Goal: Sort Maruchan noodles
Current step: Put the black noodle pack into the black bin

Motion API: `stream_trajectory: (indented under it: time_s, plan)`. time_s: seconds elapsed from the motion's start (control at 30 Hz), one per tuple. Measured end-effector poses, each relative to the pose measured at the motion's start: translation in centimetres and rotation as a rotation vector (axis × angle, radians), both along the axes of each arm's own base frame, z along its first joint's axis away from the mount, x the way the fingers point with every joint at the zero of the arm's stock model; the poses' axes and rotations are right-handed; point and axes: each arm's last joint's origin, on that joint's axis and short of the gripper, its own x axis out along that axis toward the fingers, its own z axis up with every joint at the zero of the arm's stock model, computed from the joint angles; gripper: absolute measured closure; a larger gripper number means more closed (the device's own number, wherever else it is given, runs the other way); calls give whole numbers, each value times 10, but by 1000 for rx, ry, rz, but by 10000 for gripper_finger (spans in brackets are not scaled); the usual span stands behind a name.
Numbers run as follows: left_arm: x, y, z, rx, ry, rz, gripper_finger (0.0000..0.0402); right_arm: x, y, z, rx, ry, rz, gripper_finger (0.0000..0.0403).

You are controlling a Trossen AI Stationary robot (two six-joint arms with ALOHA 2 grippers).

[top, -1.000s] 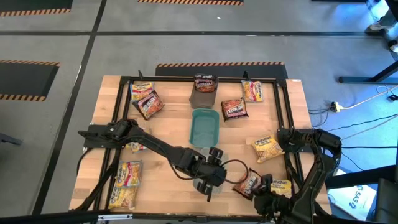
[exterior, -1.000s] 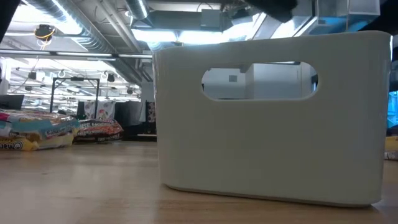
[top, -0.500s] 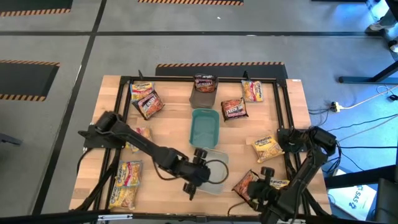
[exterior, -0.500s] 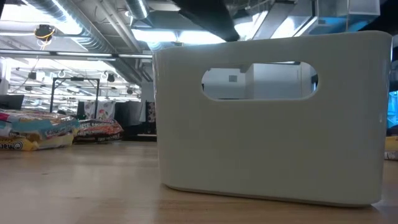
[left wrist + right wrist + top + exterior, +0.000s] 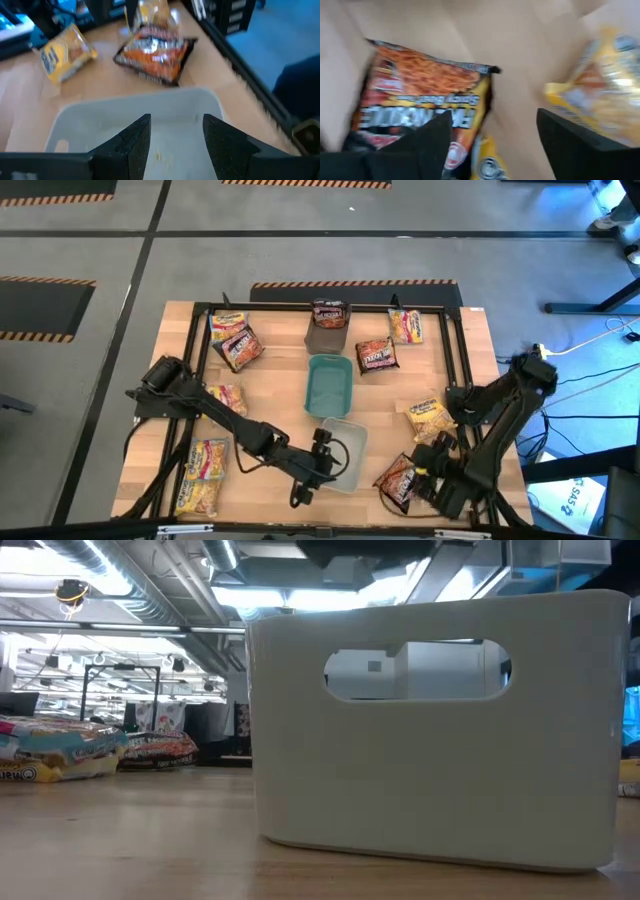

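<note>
Maruchan noodles packets lie scattered on the wooden table. A dark red-brown packet (image 5: pixel 398 477) (image 5: pixel 420 95) lies near the front right, with a yellow one (image 5: pixel 600 100) close beside it. My right gripper (image 5: pixel 428 472) (image 5: pixel 492 120) hovers open right by the dark packet. My left gripper (image 5: pixel 322 460) (image 5: pixel 176 122) is open at the left side of a clear tray (image 5: pixel 345 450) (image 5: pixel 165 115). More packets lie at the far left (image 5: pixel 235 345), far right (image 5: pixel 377 355), right (image 5: pixel 430 418) and near left (image 5: pixel 200 475).
A teal tray (image 5: pixel 330 383) and a dark grey tray (image 5: pixel 326 335) holding a packet (image 5: pixel 330 313) stand in a row behind the clear tray. A black frame (image 5: pixel 200 315) runs around the table. In the low view the clear tray (image 5: pixel 430 730) fills most of the picture.
My left gripper has drawn back off the clear tray toward the table's left and near edge, uncovering the tray. My right arm has swung its elbow toward the far right, and its gripper has shifted a little toward the far edge beside the dark red-brown packet.
</note>
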Motion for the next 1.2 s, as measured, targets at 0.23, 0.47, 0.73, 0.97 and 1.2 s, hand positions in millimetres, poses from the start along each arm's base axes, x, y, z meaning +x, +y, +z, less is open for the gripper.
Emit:
stream_trajectory:
  time_s: [0.23, 0.47, 0.73, 0.97, 1.2]
  plan:
    - [10, -21, -9, -24, -52, -25, 227, -16, -25, -23, 304, -171, -37, 95]
    - [44, -58, -18, 6, -23, -40, 227, -21, -32, -34, 295, -156, -36, 99]
    - [96, -93, -33, 12, -54, -52, 227, -19, -29, -33, 313, -188, -43, 99]
    - [130, -100, -61, 35, -95, -59, 227, -19, -29, -33, 319, -180, -49, 100]
    - [143, -86, -96, 62, -48, -17, 227, -19, -31, -34, 297, -197, -55, 100]
